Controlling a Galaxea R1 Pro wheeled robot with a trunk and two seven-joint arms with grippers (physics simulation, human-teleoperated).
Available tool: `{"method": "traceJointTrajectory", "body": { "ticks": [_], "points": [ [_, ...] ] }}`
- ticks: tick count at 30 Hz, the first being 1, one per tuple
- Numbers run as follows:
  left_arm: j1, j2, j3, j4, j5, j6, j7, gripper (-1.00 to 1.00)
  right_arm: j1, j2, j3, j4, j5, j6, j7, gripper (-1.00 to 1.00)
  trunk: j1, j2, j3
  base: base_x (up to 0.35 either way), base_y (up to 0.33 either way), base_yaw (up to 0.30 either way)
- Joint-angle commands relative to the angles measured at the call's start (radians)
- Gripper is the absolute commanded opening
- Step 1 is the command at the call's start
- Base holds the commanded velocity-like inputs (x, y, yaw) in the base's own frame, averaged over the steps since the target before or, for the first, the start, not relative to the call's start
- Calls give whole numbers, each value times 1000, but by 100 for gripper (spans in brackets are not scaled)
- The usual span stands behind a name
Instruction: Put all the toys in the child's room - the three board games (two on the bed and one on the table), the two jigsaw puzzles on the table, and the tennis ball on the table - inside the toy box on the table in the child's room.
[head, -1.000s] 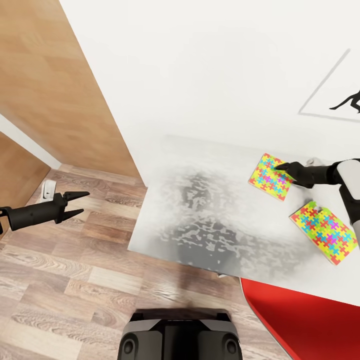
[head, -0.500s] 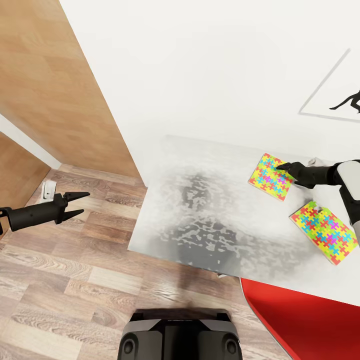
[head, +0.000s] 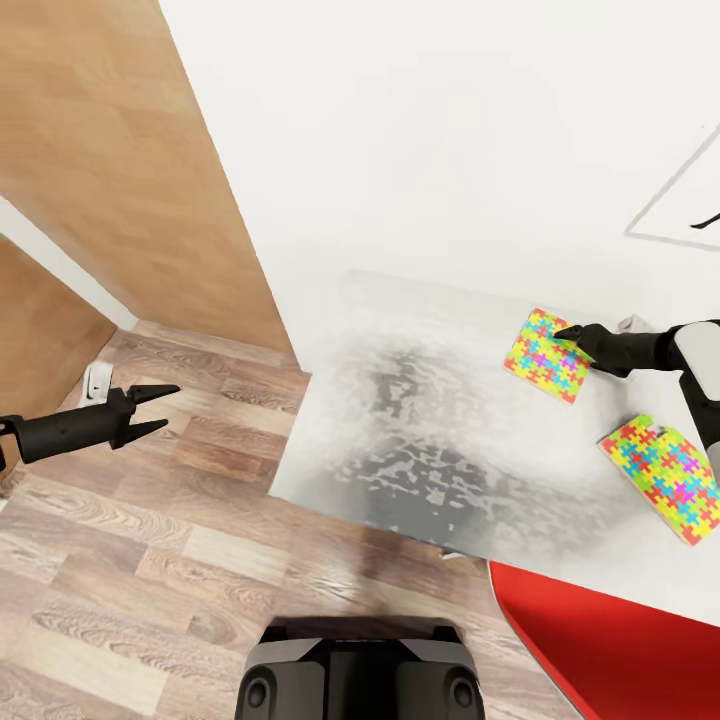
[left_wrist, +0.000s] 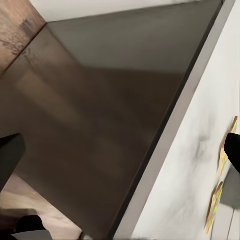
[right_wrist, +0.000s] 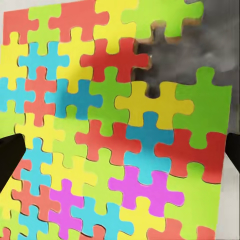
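Two jigsaw puzzles lie flat on the pale grey table (head: 420, 420). The farther puzzle (head: 545, 357) has my right gripper (head: 562, 333) just above its far right corner. In the right wrist view that puzzle (right_wrist: 115, 125) spreads close beneath the open right gripper (right_wrist: 120, 150), whose fingertips (right_wrist: 10, 152) stand wide apart with nothing between them. The nearer puzzle (head: 665, 478) lies at the table's right. My left gripper (head: 160, 408) hangs open over the wood floor, left of the table. The toy box, board games, tennis ball and bed are out of view.
A red seat (head: 610, 640) sits under the table's near right edge. A wooden panel (head: 110, 160) stands at the left beside the white wall. A small white fitting (head: 95, 380) lies on the plank floor (head: 150, 540). My base (head: 360, 670) is at the bottom.
The whole picture has shifted a little to the right, so the camera has moved. Both grippers hold the same pose, the right one still over the far puzzle.
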Motion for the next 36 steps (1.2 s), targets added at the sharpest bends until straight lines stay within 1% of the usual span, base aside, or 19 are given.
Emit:
{"method": "traceJointTrajectory", "body": {
  "ticks": [1,18,25,36],
  "points": [
    [-1,0,0,0,9,4,9,100,0,-2,4,-1,-11,0,-9,100,1,-2,-1,0,0,234],
    [-1,0,0,-1,9,4,10,100,2,-1,4,-1,-11,-1,-9,100,1,-2,-1,0,0,246],
    [-1,0,0,-1,9,4,11,100,3,0,3,-1,-11,-1,-9,100,1,-2,-1,0,0,77],
    [-2,0,0,-1,9,4,11,100,3,-2,3,-1,-11,-1,-9,100,1,-2,-1,0,0,17]
  ]
}}
